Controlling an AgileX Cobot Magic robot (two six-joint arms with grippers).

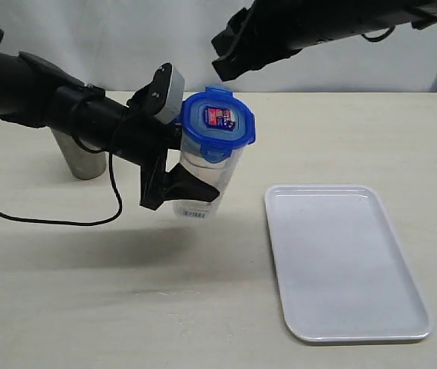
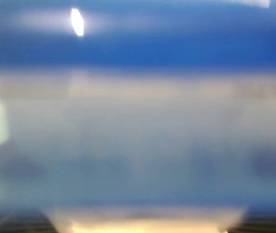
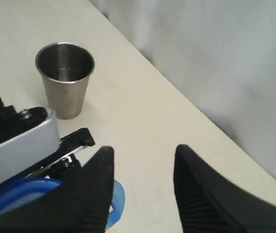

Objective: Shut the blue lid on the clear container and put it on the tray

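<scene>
The clear container (image 1: 203, 188) hangs tilted above the table, with my left gripper (image 1: 186, 154) shut on its body from the left. The blue lid (image 1: 220, 118) sits on its mouth, sticker facing the exterior camera. The left wrist view is a close blur: a blue band of lid (image 2: 138, 43) over the pale container wall (image 2: 138, 126). My right gripper (image 1: 230, 58) hovers above and behind the lid, open with nothing between its fingers (image 3: 143, 151); a blue lid tab (image 3: 117, 198) shows just beside one finger. The white tray (image 1: 345, 261) lies flat to the right.
A tapered steel cup (image 1: 84, 157) stands upright behind the left arm, also seen in the right wrist view as the steel cup (image 3: 66, 77). A black cable (image 1: 41, 219) hangs in a loop above the table under the left arm. A pale wall closes off the back.
</scene>
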